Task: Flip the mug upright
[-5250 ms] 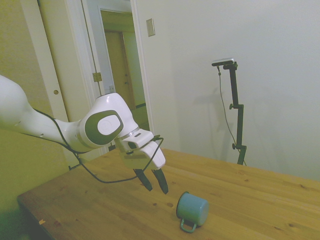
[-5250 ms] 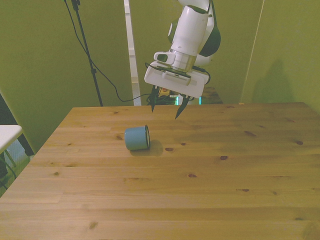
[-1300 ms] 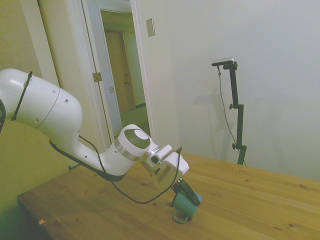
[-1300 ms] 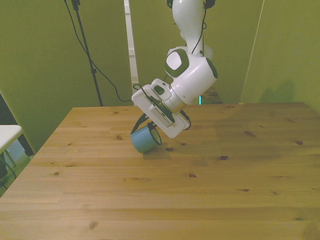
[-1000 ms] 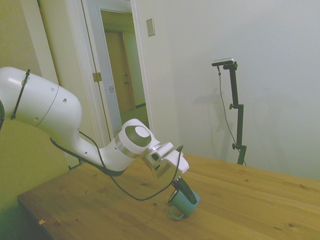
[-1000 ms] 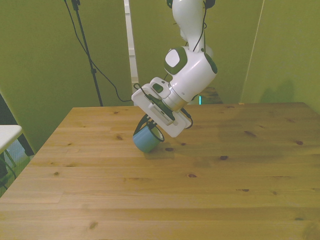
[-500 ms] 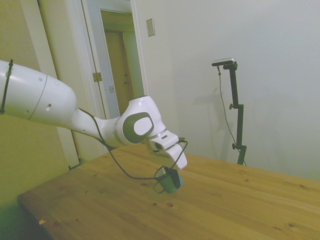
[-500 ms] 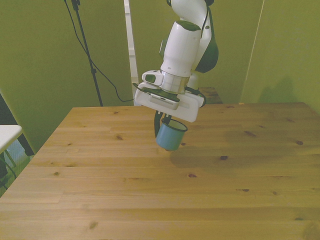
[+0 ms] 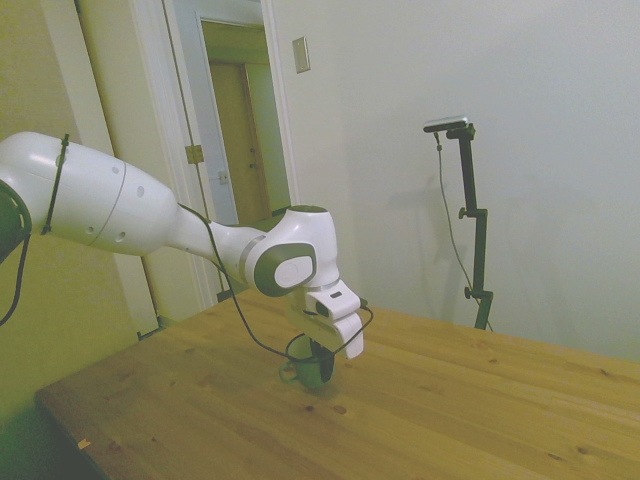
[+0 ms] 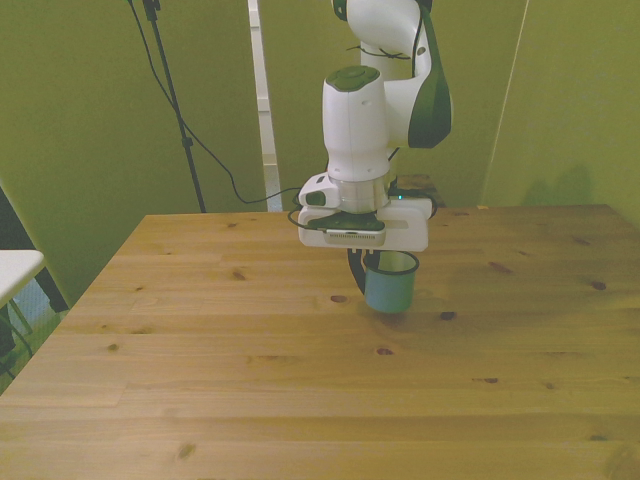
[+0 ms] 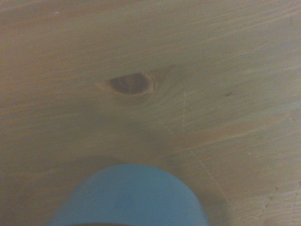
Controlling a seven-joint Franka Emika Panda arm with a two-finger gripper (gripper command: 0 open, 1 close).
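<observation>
With the fingers [image 10: 372,262] clamped on the rim of the upright mug [image 10: 389,284], lower straight until its base meets the surface [image 10: 300,380], then let go.

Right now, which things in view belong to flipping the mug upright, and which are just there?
Part of the job:
- the mug, held mouth-up low over the table
- the gripper, shut on the mug's rim

Just there:
- the wooden table
- a dark knot in the wood
- the open doorway behind
</observation>
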